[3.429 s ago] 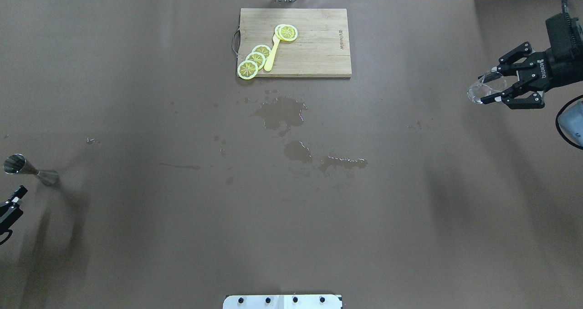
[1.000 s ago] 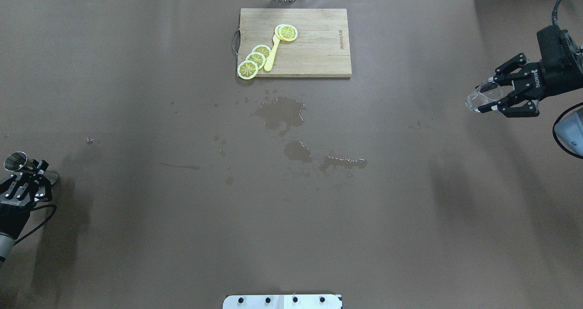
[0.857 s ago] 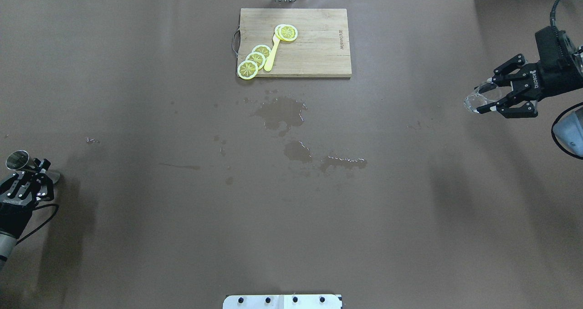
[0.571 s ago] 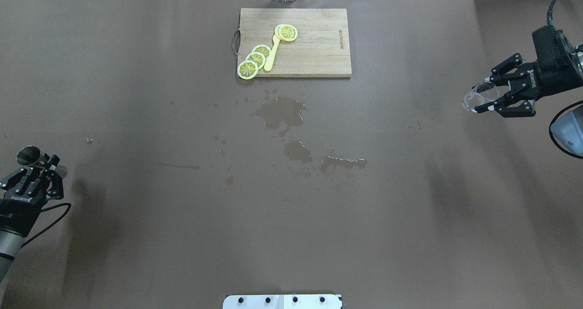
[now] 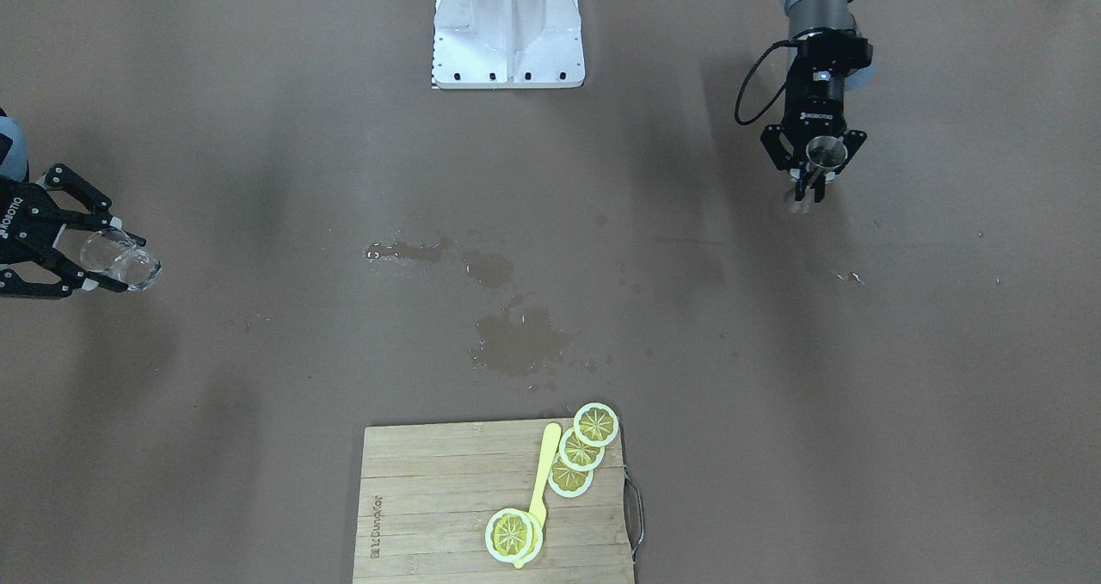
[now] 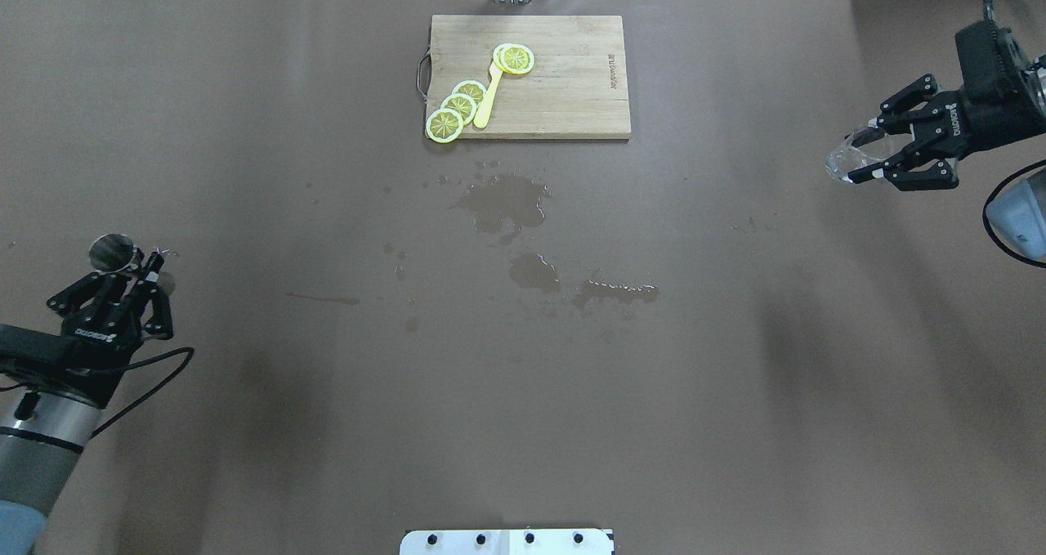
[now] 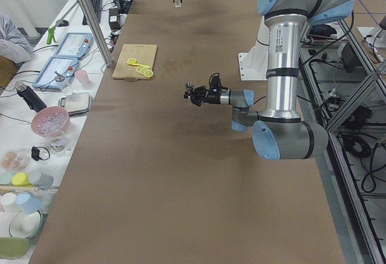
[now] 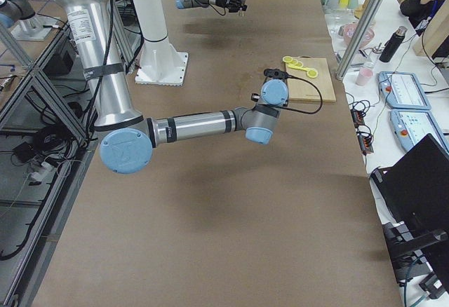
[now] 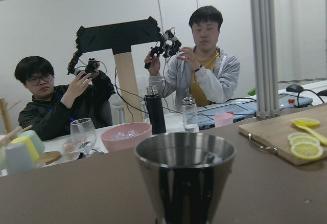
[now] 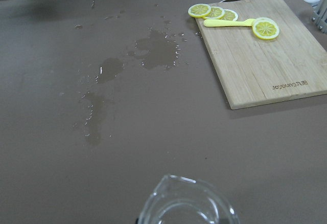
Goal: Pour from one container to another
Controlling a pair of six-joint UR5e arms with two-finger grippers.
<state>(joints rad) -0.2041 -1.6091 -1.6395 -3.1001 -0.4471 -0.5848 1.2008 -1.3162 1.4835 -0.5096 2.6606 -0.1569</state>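
My left gripper (image 6: pixel 140 267) is shut on the waist of the steel jigger (image 6: pixel 112 252), held upright above the table's left side. The jigger's rim (image 9: pixel 184 155) shows in the left wrist view. From the front, the jigger (image 5: pixel 826 148) sits between the left gripper's (image 5: pixel 811 190) fingers. At the far right, my right gripper (image 6: pixel 868 156) is shut on the clear glass tumbler (image 6: pixel 842 163), also off the table. The front view shows that tumbler (image 5: pixel 129 263) held tilted in the right gripper (image 5: pixel 114 265). Only its rim (image 10: pixel 189 203) shows in the right wrist view.
A wooden cutting board (image 6: pixel 572 89) with lemon slices (image 6: pixel 458 107) and a yellow knife lies at the far middle. Wet patches (image 6: pixel 502 203) spread over the brown table centre. The white robot base (image 6: pixel 507 541) is at the near edge. Two people (image 9: pixel 204 65) sit beyond the table.
My left gripper came in from the edge, shut on the jigger and carried it up, rightward and away from the robot. The right gripper with the tumbler drifted slightly away and left.
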